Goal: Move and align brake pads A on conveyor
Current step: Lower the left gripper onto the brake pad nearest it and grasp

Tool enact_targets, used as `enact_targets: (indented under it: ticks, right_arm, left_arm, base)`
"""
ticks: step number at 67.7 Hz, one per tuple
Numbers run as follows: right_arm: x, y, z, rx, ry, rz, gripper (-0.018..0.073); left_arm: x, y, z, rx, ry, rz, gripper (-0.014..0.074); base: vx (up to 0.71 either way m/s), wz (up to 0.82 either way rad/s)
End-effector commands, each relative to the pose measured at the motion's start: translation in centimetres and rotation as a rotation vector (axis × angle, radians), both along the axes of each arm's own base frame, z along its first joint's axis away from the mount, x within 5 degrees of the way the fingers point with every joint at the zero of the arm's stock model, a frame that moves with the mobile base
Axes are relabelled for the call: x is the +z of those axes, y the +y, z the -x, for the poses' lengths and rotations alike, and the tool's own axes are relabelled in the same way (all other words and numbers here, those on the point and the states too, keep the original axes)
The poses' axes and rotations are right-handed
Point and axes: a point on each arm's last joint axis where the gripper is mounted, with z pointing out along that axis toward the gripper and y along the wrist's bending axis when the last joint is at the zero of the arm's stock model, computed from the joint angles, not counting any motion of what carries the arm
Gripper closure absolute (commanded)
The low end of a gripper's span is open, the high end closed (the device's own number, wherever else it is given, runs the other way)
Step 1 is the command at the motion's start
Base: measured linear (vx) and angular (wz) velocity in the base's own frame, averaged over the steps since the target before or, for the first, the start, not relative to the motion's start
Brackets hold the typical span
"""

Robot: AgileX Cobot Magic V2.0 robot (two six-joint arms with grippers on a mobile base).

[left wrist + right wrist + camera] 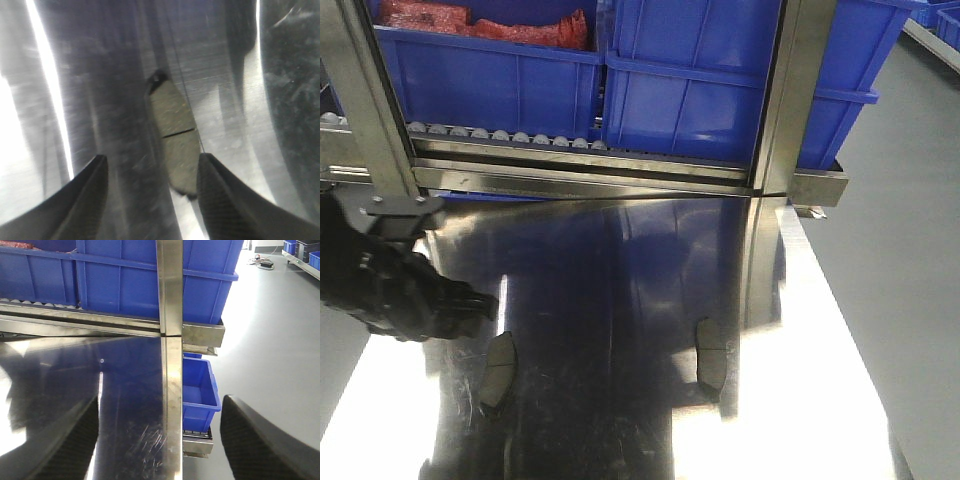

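Steel tabletop; two brake pads apart; left tool spread wide, empty; right tool same.

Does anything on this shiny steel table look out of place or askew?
Yes. The left dark-grey curved brake pad and the right brake pad lie apart on the shiny steel tabletop, each turned a different way, not lined up. Fine scratches mark the steel near the left pad.
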Motion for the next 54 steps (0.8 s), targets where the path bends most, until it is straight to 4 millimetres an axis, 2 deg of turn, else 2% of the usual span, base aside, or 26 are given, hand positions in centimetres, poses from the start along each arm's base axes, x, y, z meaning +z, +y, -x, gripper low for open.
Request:
enact_targets:
  ticks: [1, 20, 32, 41, 54]
  right_arm:
    - [1.3, 0.0, -0.2, 0.000, -0.082, 0.001, 0.0072]
    - [1.3, 0.0, -0.2, 0.000, -0.082, 0.001, 0.0072]
    - [1.3, 0.0, -0.2, 0.000, -0.082, 0.000, 0.0072]
    - [1.3, 0.0, -0.2, 0.000, -0.082, 0.000, 0.0072]
    - [1.3, 0.0, -0.2, 0.000, -0.082, 0.000, 0.0072]
  left_arm:
    - [0.8, -1.2, -1.1, 0.013, -0.051, 0.043, 0.0192]
    - [-1.1, -2.8, -2.4, 0.034, 0.023, 0.051, 0.0113]
    - [-2.0, -3.1, -2.8, 0.063, 0.074, 0.048, 0.0111]
    - [-2.1, -4.1, -2.9, 0.045, 0.076, 0.021, 0.0111]
    - [-2.6, -4.9, -2.9, 0.074, 0.078, -0.090, 0.0111]
  base:
    - [0.00, 0.00]
    - [0.00, 0.00]
    - [0.00, 0.00]
    - [0.00, 0.00]
    - [0.00, 0.00]
